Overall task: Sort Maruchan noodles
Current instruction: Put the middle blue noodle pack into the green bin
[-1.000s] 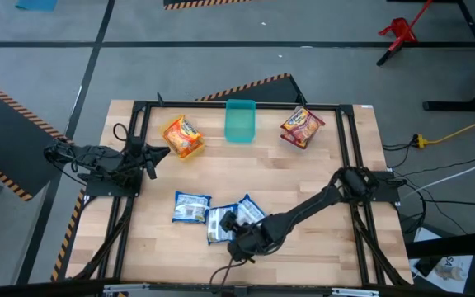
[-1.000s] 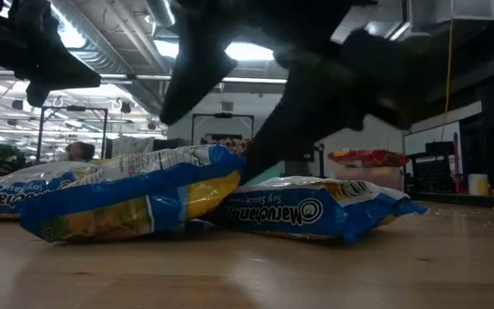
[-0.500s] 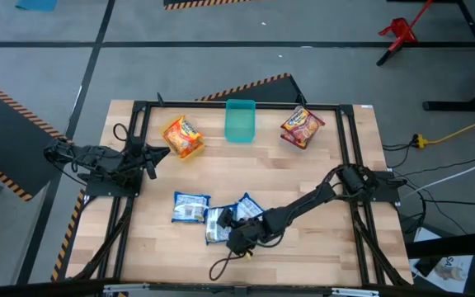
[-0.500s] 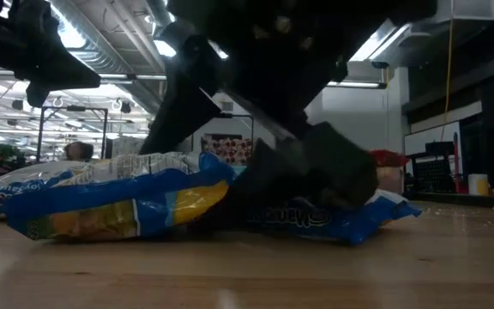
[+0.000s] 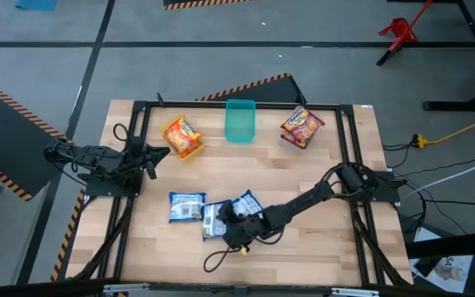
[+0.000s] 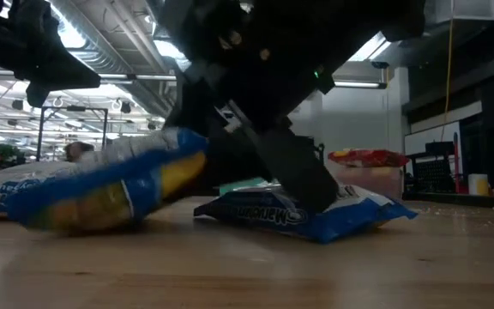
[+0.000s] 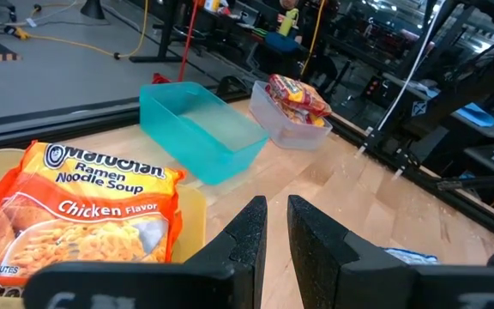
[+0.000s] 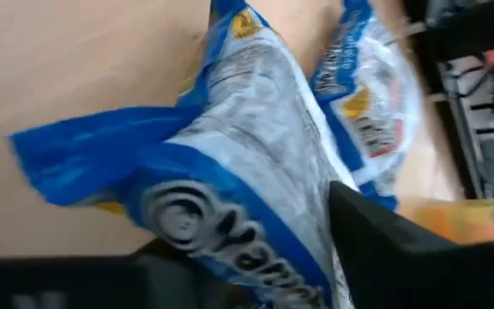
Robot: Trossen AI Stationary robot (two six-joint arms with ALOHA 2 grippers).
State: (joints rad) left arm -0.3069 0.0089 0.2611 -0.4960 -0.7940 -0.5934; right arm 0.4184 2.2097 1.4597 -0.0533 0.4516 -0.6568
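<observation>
Since a second ago the right gripper [image 5: 231, 228] has pushed leftward across the near part of the table [image 5: 320, 173], and the blue-and-white Maruchan packets have shifted left with it. Its fingers now pinch the middle blue packet [image 5: 213, 219], whose near end is lifted and tilted off the wood in the low view [image 6: 101, 184]; the right wrist view shows that crinkled packet [image 8: 230, 172] between the dark fingers. Another blue packet [image 5: 249, 204] lies flat just right of it, under the arm, and a third blue packet [image 5: 186, 207] rests just left. The left gripper [image 5: 152, 159] waits at the table's left edge, its fingers [image 7: 247, 232] nearly pressed together with only a slim gap, holding nothing. Far left, an orange Chicken Flavor packet [image 5: 182, 136] lies in a yellow bin [image 7: 191, 206]. The teal bin [image 5: 240, 120] sits at far centre. A red packet [image 5: 302, 125] lies in a clear bin [image 7: 294, 129] at far right.
</observation>
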